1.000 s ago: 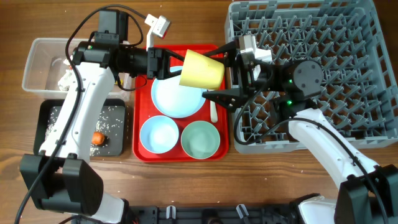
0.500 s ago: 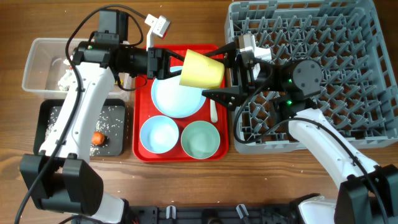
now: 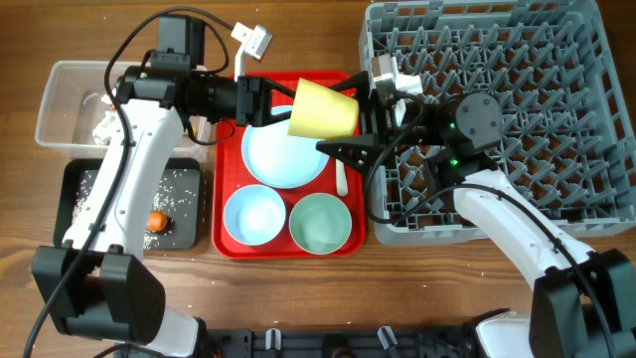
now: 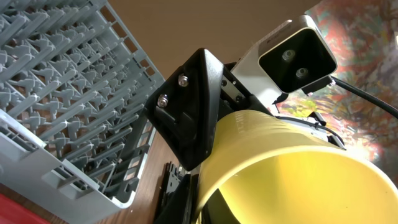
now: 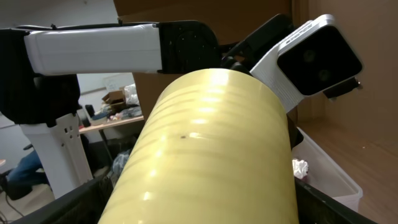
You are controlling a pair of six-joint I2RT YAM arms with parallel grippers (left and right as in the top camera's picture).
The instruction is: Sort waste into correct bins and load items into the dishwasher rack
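Note:
My left gripper (image 3: 283,97) is shut on the rim of the yellow cup (image 3: 324,111), holding it on its side in the air over the back of the red tray (image 3: 231,199). The left wrist view shows the rim pinched between my left gripper's (image 4: 200,208) fingers, with the cup (image 4: 292,168) filling the lower right of the frame. My right gripper (image 3: 338,117) stands open around the cup's body, one finger on either side. In the right wrist view the cup (image 5: 211,149) fills the gap of the right gripper (image 5: 208,205). The dishwasher rack (image 3: 517,109) lies to the right.
On the red tray sit a pale blue plate (image 3: 283,159), a light blue bowl (image 3: 254,215), a pale green bowl (image 3: 320,223) and a white spoon (image 3: 341,179). At left, a clear tub (image 3: 65,89) holds crumpled paper (image 3: 104,124). A black tray (image 3: 79,209) holds a carrot (image 3: 156,221) and rice.
My right gripper has slid left so its fingers reach further along the cup, and its jaws have narrowed a little. The left arm and the cup have stayed put.

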